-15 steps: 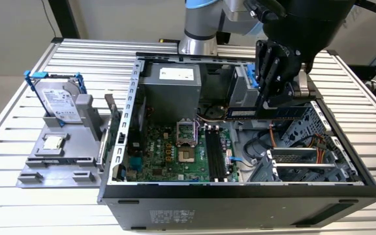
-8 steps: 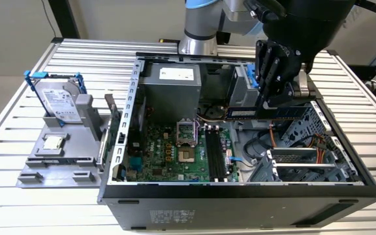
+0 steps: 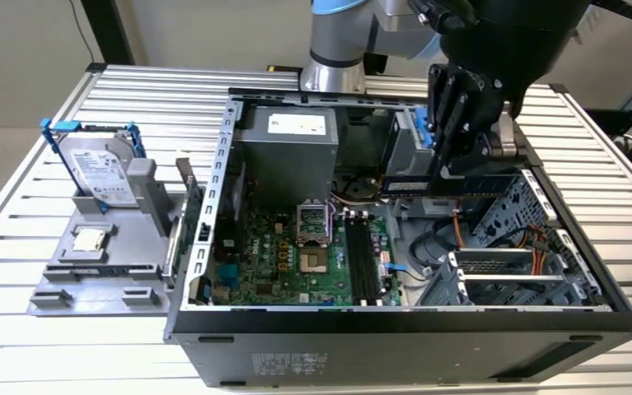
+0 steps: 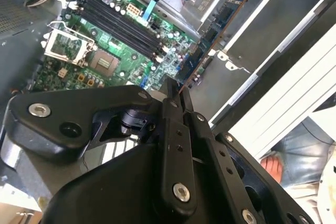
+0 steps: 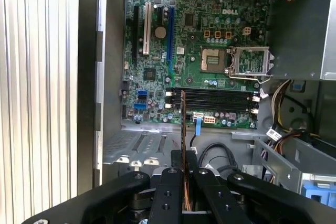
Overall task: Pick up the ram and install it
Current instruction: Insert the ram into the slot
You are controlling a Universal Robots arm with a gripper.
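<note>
My gripper (image 3: 456, 160) hangs over the open computer case, shut on the ram (image 3: 470, 185), a long dark-blue board held level above the drive cage side. In the second wrist view the ram (image 4: 212, 43) reaches out from my gripper (image 4: 176, 97) with its chips showing. Edge-on in the first wrist view, the ram (image 5: 183, 124) rises from my gripper (image 5: 184, 165) towards the black memory slots (image 5: 210, 99). These slots (image 3: 362, 259) lie on the green motherboard (image 3: 283, 255), lower and towards the exterior view's left of the ram. The ram is apart from them.
The case's metal walls (image 3: 223, 164) ring the motherboard. The power supply (image 3: 285, 152) and cables (image 3: 448, 243) crowd the inside. A silver hard drive in a blue frame (image 3: 102, 169) stands on a grey fixture (image 3: 91, 271) at the exterior view's left.
</note>
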